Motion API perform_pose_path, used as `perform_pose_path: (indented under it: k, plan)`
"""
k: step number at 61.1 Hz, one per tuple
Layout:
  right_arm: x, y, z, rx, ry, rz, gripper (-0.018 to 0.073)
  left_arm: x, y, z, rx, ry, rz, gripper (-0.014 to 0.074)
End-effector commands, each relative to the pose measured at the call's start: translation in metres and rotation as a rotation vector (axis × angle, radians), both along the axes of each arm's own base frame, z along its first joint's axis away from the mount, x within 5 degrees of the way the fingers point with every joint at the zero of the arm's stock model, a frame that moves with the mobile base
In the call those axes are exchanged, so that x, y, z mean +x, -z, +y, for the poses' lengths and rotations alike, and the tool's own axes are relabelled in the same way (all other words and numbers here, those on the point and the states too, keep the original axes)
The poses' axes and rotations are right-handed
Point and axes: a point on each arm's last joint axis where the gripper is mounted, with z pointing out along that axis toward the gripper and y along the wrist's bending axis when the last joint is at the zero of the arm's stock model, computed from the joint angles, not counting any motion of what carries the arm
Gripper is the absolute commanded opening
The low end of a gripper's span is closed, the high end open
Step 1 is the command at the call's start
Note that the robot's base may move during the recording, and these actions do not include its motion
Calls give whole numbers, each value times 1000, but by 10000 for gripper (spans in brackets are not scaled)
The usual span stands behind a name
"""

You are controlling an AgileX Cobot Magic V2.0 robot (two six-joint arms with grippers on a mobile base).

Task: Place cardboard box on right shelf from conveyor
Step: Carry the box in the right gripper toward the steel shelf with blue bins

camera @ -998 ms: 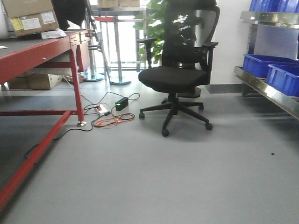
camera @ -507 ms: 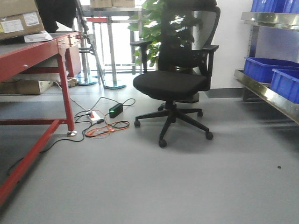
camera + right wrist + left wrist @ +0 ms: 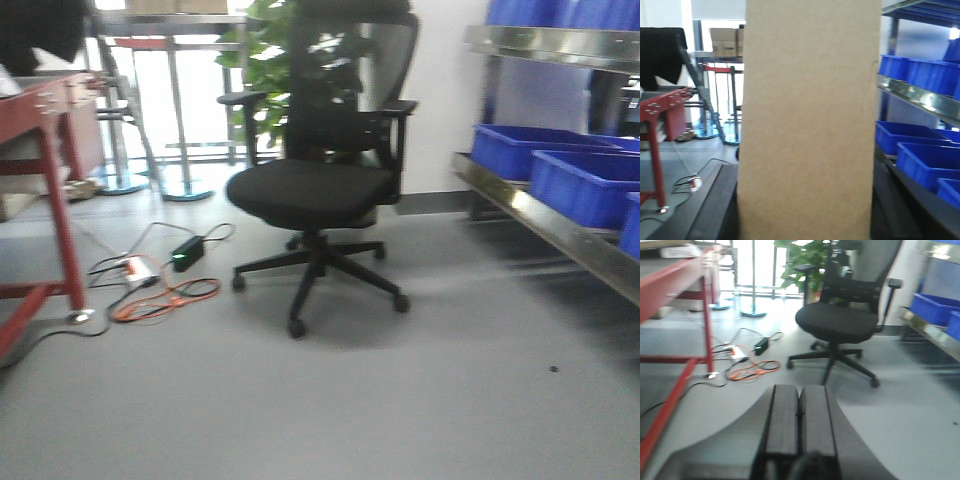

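Item: cardboard box (image 3: 807,120), upright, filling the right wrist view, clamped at its lower sides by the right gripper (image 3: 805,215), whose dark fingers (image 3: 715,205) press on either flank. We judge the step to be carriage toward the right shelf (image 3: 545,215); the conveyor shows at the left of the views. Handling notes: we would hold the clamp firm and the carton vertical, pass to the right of the office chair (image 3: 310,190), square up to the steel rail, and raise the box above the rail before moving inward. The blue bins (image 3: 585,180) fill the visible level, so a free spot must be found; we cannot tell which one from here. Pose: right arm extended forward, wrist level. Left gripper (image 3: 799,425) aimed forward over the floor, pads pressed together, holding nothing.
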Motion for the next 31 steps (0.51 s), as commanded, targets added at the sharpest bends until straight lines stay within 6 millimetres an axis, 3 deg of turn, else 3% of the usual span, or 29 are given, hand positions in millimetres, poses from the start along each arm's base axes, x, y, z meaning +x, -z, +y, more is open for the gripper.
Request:
perform_pose_path:
  k: [1,31]
  plan:
    - [-4,-21,0,-6,2,-140,375,-1,-9,0,-16,-3,-91,-119]
    - [-4,-21,0,-6,2,-140,375,-1,-9,0,-16,-3,-91,-119]
